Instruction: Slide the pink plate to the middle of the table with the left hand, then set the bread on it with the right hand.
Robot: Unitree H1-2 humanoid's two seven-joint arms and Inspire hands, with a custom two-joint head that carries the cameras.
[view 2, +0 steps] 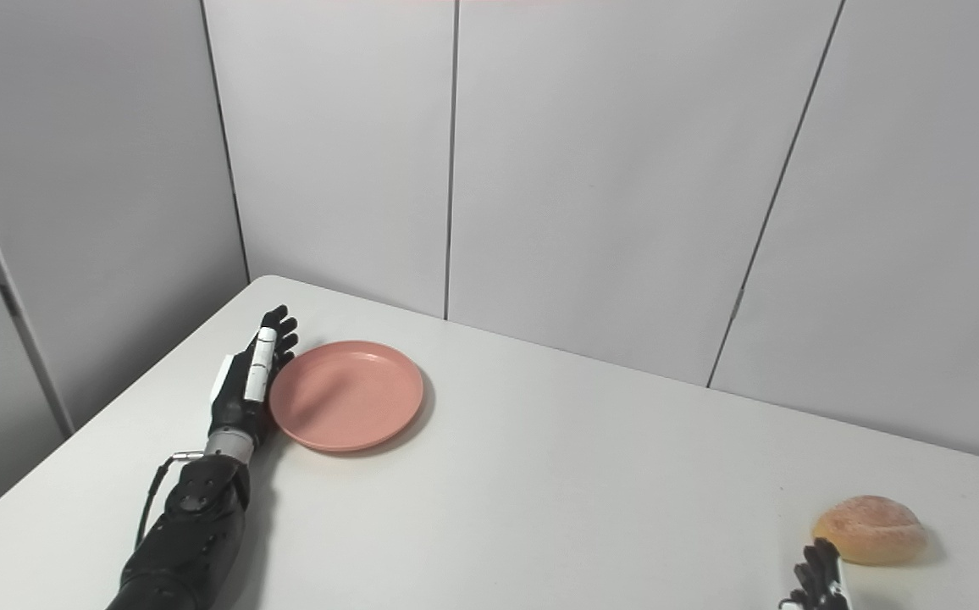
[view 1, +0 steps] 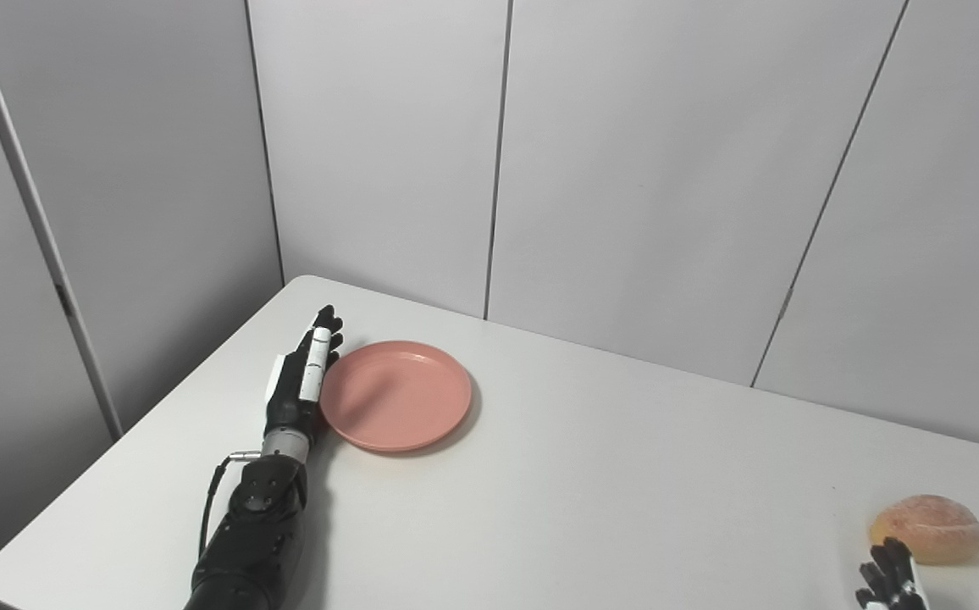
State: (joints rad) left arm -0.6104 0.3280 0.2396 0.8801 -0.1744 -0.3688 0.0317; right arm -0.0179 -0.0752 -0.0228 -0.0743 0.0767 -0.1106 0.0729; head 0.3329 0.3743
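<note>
**Plate still parked at the left end, hand lined up to push**

Nearest the camera, only the fingertips of the right hand [view 1: 889,583] poked into view at the bottom edge, so I couldn't tell whether it was spread or clenched. The bread [view 1: 928,529] sat just beyond it on the bench [view 1: 625,491], near the right end.

Further back on the left, the left hand [view 1: 301,377] lay flat-edged, fingers [view 1: 317,363] stretched out straight and gripping nothing, right against the left rim of the pink plate [view 1: 395,394]. The plate lay directly to the hand's right, so a sideways shove toward the bench's middle looked like the obvious next move.
</note>
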